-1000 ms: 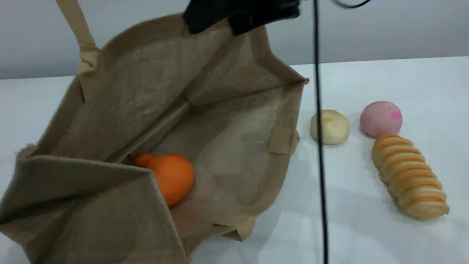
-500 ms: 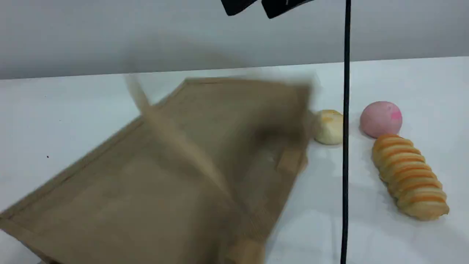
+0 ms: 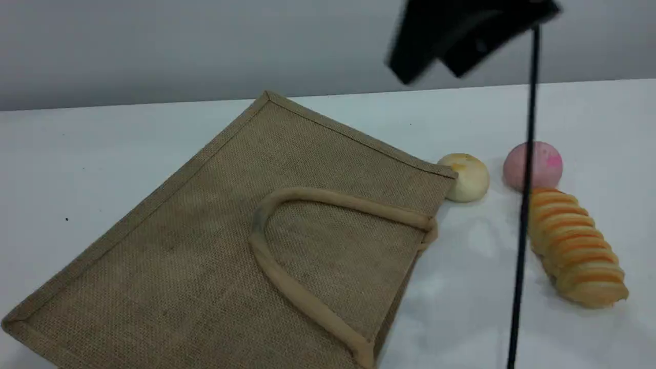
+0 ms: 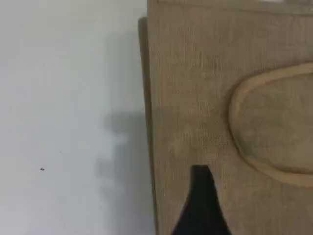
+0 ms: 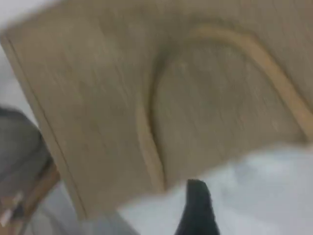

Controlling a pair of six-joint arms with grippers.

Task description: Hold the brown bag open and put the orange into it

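Apparently the placing is done: the large, flat, tan-brown jute bag (image 3: 215,246) lies collapsed on the white table (image 3: 92,154), mouth shut. One thick beige loop handle (image 3: 287,287) rests slack on its upper face. The round orange fruit appears in no view. It is not among the foods left out, so I judge it is inside, though the coarse weave shows no clear bulge. Nothing seems left but for the arms to clear away.

The bag's bound edges look straight and its weave unwrinkled. Its right corner sits just beside a pale yellowish round bun (image 3: 464,177). Beyond that lie a pink ball (image 3: 533,165) and a long orange-striped twisted bread roll (image 3: 574,246).

Neither the left gripper (image 4: 201,208) nor the right gripper (image 5: 198,210) lifts the bag. The right shows two dark fingertips, apart; the left shows only one, so I cannot tell how wide it stands.
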